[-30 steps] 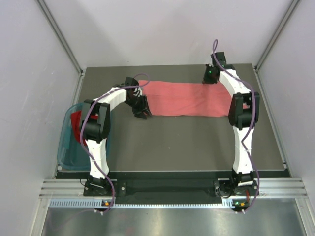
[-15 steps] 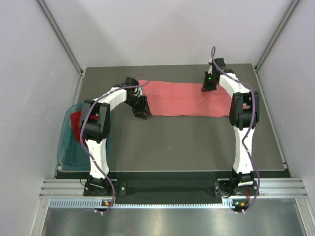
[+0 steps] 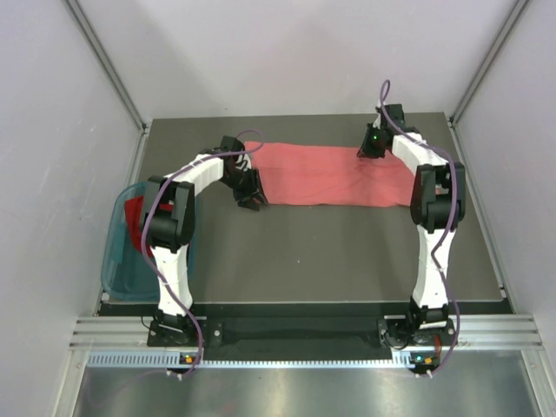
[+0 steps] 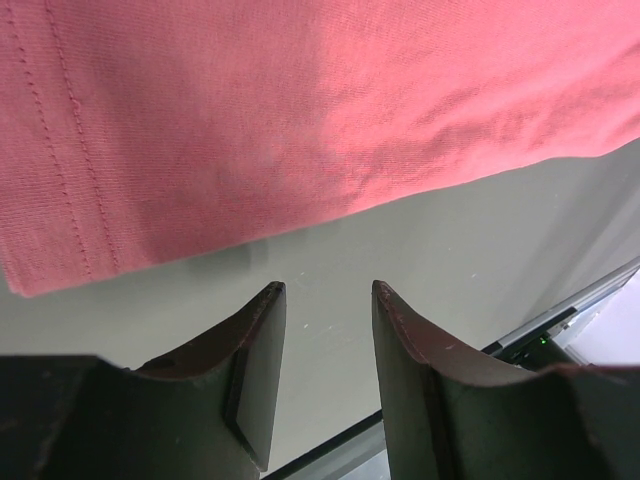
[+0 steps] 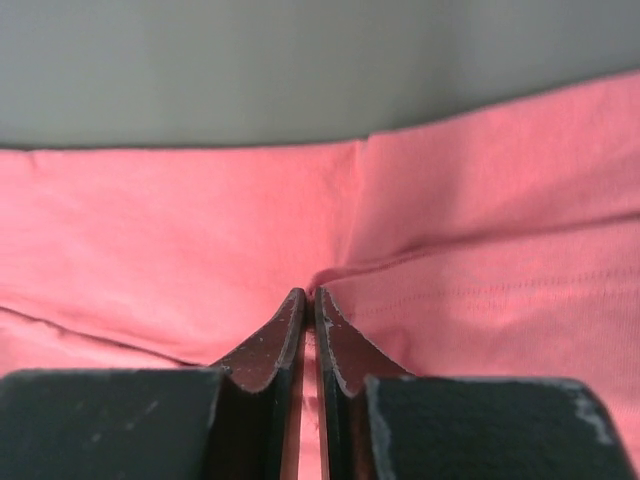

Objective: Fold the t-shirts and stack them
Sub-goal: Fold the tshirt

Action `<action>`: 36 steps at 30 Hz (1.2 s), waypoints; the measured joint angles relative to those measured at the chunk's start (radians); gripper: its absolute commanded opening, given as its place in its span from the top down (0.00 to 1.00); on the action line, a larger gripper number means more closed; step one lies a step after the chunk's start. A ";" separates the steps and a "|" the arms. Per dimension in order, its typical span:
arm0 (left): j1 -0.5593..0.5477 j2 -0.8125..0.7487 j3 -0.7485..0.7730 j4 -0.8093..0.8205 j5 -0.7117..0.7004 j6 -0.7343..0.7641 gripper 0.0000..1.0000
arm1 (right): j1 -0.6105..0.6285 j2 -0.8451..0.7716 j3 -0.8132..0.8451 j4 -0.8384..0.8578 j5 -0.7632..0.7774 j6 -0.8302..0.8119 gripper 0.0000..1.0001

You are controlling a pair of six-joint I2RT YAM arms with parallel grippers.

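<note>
Left gripper (image 4: 328, 288) low, jaws apart and empty — pink t-shirt (image 4: 300, 100) edge just beyond tips; right gripper (image 5: 309, 293) outstretched, jaws clenched at a crease.

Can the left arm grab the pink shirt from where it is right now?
Probably yes. The left gripper sits open just short of the pink shirt's edge. Only bare table lies between them, and nothing is in the way.
</note>
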 measured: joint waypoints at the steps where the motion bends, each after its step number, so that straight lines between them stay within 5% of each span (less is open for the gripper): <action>1: 0.000 0.000 0.000 0.001 0.000 0.000 0.55 | 0.000 -0.019 -0.031 0.018 0.000 0.013 0.94; 3: 0.000 0.000 0.000 0.003 0.000 -0.002 0.55 | 0.000 -0.042 -0.066 0.043 0.001 0.028 0.93; 7: 0.000 0.000 0.000 0.013 0.000 -0.009 0.55 | -0.002 -0.047 -0.066 0.054 -0.001 0.053 0.74; 13: 0.000 0.000 0.000 0.019 0.000 -0.018 0.55 | -0.026 -0.011 0.012 0.002 -0.035 0.058 0.66; 26: 0.000 0.002 0.002 0.020 0.002 -0.023 0.55 | -0.315 -0.075 -0.117 0.010 -0.052 0.089 0.75; 36: 0.000 0.023 0.043 0.012 0.004 -0.020 0.55 | -0.310 -0.027 -0.075 0.011 -0.087 0.101 0.75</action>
